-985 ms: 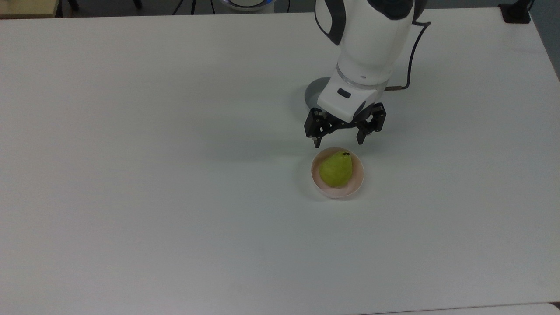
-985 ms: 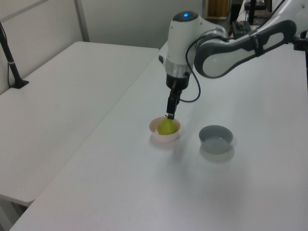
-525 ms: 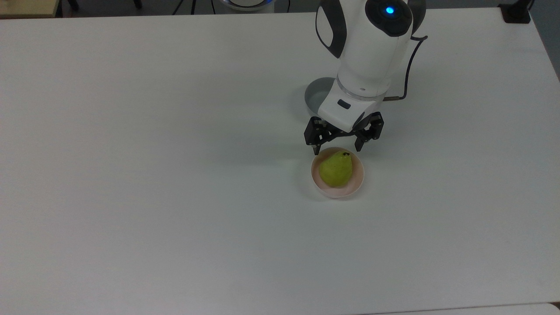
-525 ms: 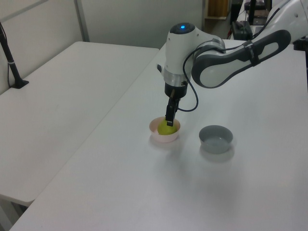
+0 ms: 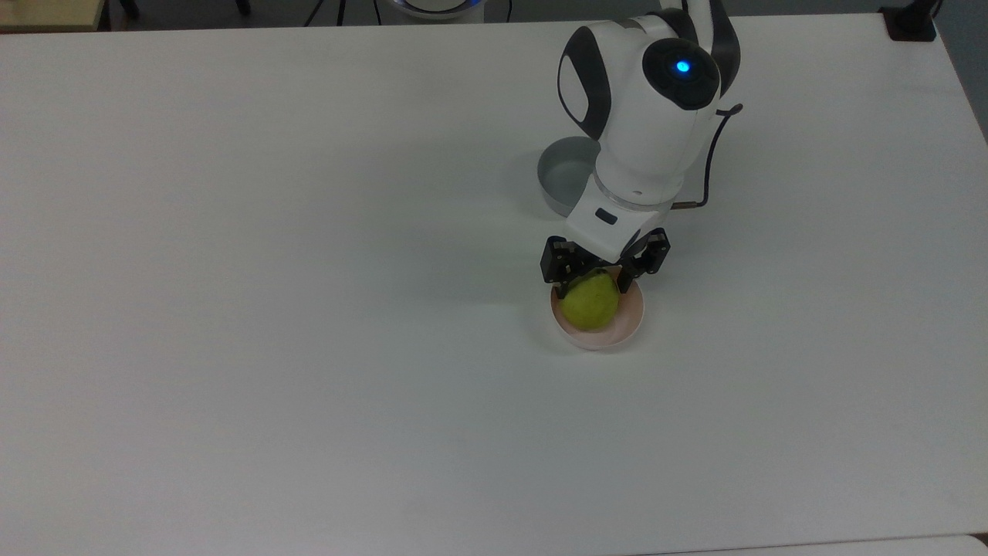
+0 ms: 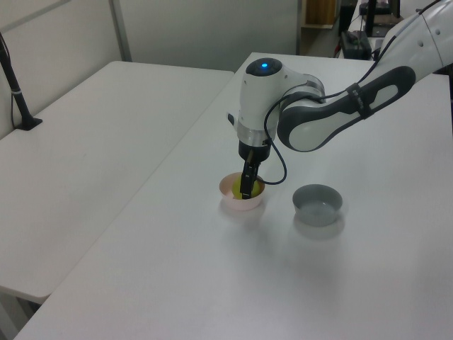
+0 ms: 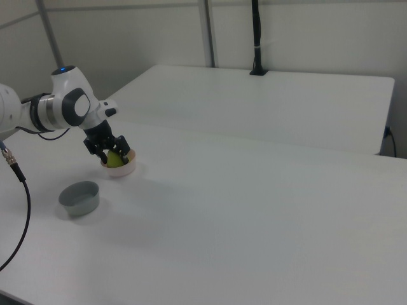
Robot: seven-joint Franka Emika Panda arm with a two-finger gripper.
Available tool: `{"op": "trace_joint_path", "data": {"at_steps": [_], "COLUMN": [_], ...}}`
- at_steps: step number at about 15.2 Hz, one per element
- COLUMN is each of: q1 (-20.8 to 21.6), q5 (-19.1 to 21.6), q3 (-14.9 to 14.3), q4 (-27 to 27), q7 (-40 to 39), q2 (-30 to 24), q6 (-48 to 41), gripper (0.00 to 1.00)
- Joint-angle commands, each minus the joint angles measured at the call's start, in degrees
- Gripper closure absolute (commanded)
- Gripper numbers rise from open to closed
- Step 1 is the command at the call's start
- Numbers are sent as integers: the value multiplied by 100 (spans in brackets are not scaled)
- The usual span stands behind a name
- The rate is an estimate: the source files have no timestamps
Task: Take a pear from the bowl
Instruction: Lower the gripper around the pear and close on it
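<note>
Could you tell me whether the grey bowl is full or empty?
Empty. The left view shows the grey bowl's bare inside, with nothing in it; the pear sits in the pink bowl.

Top view: we look steeply down on the counter (image 5: 309, 309), close. Left view and right view: we stand farther off at opposite ends, looking obliquely across it. We find the bowl (image 5: 617, 328) and grey bowl (image 6: 318, 203) in all three.
</note>
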Motion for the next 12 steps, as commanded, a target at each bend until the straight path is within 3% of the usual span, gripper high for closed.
{"op": "trace_joint_path", "data": {"at_steps": [1, 8, 12], "q1": [86, 86, 16], "q5": [-119, -102, -93], "q3": [-89, -89, -54], "q4": [33, 51, 51], "q7": [110, 232, 233], "q2": [75, 40, -486], "q6": [97, 97, 27], "gripper": [35, 59, 59]}}
